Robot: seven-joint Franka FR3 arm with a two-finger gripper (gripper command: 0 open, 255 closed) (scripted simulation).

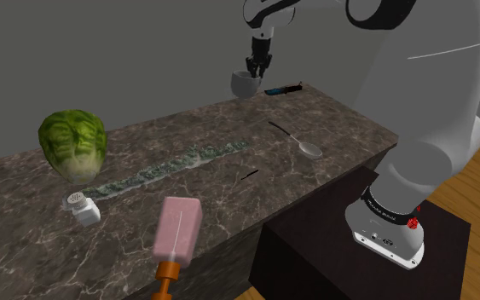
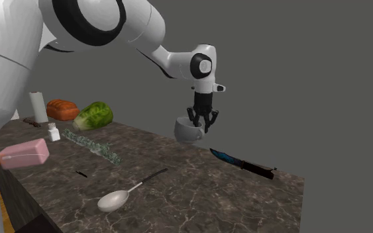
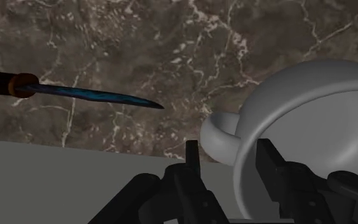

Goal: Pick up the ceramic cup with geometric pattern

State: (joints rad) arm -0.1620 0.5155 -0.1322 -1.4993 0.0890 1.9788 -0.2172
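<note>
One dark, marbled stone counter [image 1: 332,119] spans our views, and we see the white Franka arm [image 1: 434,102] reaching over its far edge. We find the plain grey rounded cup with a loop handle [image 2: 188,130] hanging just above that edge. The black gripper [image 3: 228,151] is clamped on its rim beside the handle, near a slim blue-bladed knife [image 2: 241,161].

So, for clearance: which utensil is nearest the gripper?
The blue-bladed knife, close beside the gripper and cup; the spoon lies farther along the counter.
</note>
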